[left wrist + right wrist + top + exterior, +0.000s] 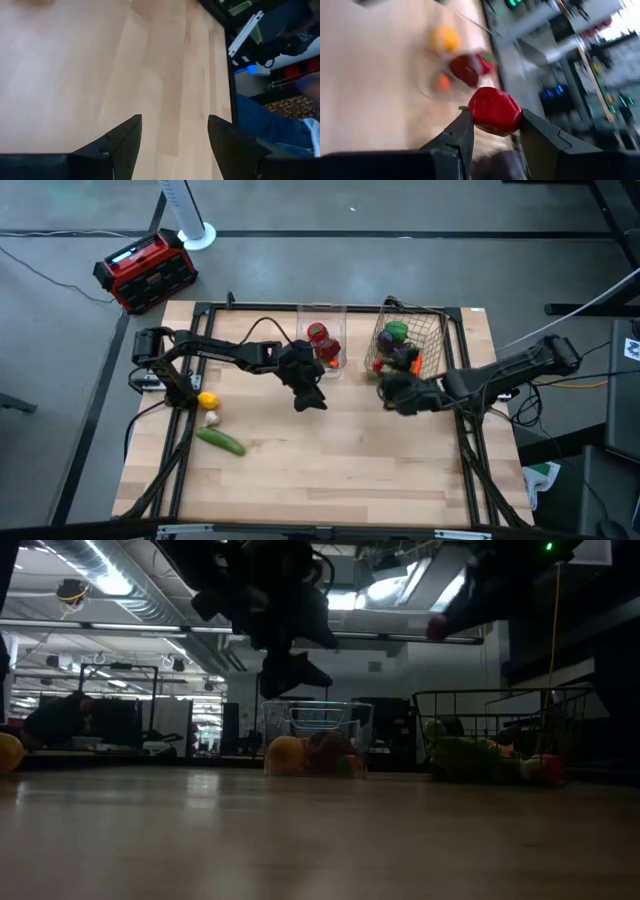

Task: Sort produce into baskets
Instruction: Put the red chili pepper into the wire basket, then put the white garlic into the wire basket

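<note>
My right gripper is shut on a red piece of produce with a small green stem, held just in front of the copper wire basket. It also shows high up in the low view. My left gripper is open and empty above bare wood, just in front of the clear bin. The bin holds red apples and an orange. The basket holds green, purple and orange pieces. A lemon, a garlic and a cucumber lie on the table at the left. My right gripper pinches the red piece by its two opposite sides between the two fingers, with most of it standing out past the fingertips. The arm comes in from the table's right side. The piece is lifted clear of the table.
A red-black box stands on the floor beyond the table's far left corner. The dark frame rails run along the table's left and right sides. The near half of the wooden table is bare.
</note>
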### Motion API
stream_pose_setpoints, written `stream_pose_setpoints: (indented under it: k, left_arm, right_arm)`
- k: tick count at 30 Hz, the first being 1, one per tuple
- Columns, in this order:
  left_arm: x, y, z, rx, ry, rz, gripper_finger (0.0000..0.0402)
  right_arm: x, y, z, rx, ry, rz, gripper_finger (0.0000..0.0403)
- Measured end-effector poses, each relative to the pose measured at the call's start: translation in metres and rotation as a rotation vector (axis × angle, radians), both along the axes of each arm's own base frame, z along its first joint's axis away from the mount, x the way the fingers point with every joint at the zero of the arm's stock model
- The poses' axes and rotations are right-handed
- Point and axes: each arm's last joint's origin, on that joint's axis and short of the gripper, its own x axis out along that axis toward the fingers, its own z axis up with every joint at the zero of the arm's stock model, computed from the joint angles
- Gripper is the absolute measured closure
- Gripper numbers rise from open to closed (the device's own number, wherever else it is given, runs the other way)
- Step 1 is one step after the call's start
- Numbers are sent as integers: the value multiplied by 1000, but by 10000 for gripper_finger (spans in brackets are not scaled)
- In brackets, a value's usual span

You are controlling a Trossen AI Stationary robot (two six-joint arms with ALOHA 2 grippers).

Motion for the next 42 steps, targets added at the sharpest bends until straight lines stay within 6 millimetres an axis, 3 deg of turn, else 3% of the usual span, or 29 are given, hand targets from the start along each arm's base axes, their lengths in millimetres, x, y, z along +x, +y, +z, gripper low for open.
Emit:
stream_pose_setpoints:
  k: [5, 11, 19, 25, 33, 42]
  left_arm:
    - [-11, 12, 2, 13, 65, 26, 178]
    - [-42, 21, 25, 88, 152, 61, 178]
    - [-107, 15, 55, 228, 425, 172, 179]
    - [-145, 4, 61, 234, 683, 236, 179]
    - [-163, -8, 58, 144, 950, 439, 179]
    - [-167, -38, 58, 71, 1055, 627, 179]
  right_arm:
    - [-17, -31, 2, 34, 57, -156, 267]
    - [-23, -55, -4, 131, 162, -221, 267]
    - [-23, -68, -7, 254, 194, -214, 267]
    - [-23, -68, -7, 261, 202, -207, 267]
    - [-24, -68, -7, 276, 193, -223, 259]
    - [-24, -68, -7, 294, 175, -239, 143]
